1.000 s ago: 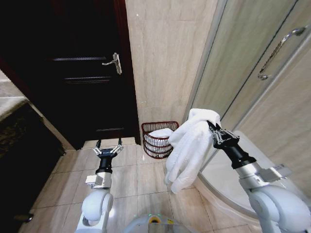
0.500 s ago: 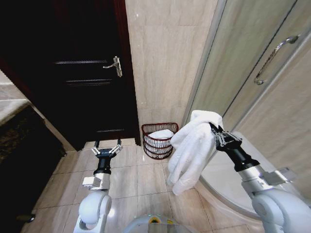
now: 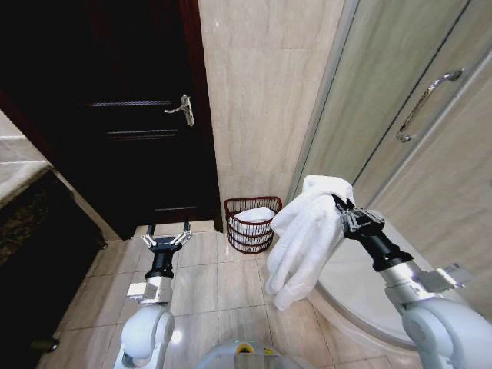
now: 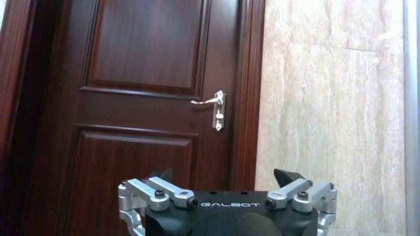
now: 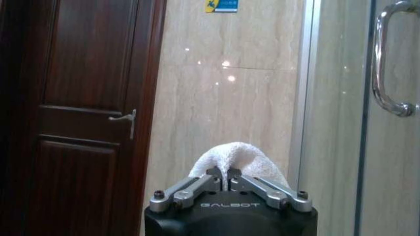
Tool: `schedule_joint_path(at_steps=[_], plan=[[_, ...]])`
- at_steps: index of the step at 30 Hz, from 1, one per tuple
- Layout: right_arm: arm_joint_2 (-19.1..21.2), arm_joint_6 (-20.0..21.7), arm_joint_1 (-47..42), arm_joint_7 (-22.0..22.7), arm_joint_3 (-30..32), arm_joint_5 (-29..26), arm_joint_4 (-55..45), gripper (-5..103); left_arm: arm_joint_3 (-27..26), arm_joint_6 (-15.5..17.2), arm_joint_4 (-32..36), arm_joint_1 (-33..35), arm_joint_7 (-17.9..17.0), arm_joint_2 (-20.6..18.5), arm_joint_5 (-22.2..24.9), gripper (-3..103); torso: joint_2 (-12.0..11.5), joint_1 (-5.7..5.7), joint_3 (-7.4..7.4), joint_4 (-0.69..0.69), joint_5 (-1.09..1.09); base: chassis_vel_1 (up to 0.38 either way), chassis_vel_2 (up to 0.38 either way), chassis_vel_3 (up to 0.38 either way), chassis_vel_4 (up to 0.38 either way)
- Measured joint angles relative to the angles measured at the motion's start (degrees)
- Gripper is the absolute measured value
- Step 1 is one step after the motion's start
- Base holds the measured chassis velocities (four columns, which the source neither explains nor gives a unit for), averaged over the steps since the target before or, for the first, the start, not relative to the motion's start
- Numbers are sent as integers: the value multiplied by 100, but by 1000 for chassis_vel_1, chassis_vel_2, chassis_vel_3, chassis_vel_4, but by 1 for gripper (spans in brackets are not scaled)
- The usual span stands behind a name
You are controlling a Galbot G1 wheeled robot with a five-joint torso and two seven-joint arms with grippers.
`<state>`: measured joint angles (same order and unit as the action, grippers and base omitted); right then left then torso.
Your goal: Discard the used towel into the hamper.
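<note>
Head view shows the hamper (image 3: 251, 224) standing upright on the tiled floor (image 3: 200, 284), mouth up and sides tapering downward, tucked against the base of the beige marble wall (image 3: 261, 92) just beside the dark wooden door (image 3: 131, 115). Some white cloth already lies inside it. The used towel (image 3: 305, 231) hangs lengthwise, its long axis running down from the right gripper (image 3: 342, 211), lower end dangling free above the floor, near the hamper's right side but apart from it. That gripper's fingers are pinched tight on the towel's upper fold (the right wrist view shows a white hump of towel (image 5: 236, 160) bulging just past the closed fingertips (image 5: 217, 179)). The left gripper (image 3: 165, 237) sits low over the tiles, left of the hamper, fingers spread wide and holding nothing; its wrist view faces the door and lever handle (image 4: 213, 105). Bare floor lies between the two arms in front of the hamper. To the right, the curved shower base (image 3: 354, 292) and glass panel (image 3: 400, 100) hem in the right arm.
</note>
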<state>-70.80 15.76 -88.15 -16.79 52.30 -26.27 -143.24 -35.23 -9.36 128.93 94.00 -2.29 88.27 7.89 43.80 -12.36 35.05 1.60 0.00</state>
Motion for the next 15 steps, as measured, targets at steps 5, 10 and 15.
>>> schedule_joint_path(at_steps=[5,10,15], plan=[[67,67,54,36,-19,-7,0,3,-5,-25,-90,-22,2,-18,39,100,166,-75,91,0,0,0,0,0,0],[66,94,38,54,-19,2,0,3,-8,-61,-171,-51,9,-23,94,100,285,-130,156,0,0,0,0,0,0],[14,95,66,62,34,36,0,3,-13,-141,-248,-77,32,-73,94,100,387,-174,213,0,0,0,0,0,0]])
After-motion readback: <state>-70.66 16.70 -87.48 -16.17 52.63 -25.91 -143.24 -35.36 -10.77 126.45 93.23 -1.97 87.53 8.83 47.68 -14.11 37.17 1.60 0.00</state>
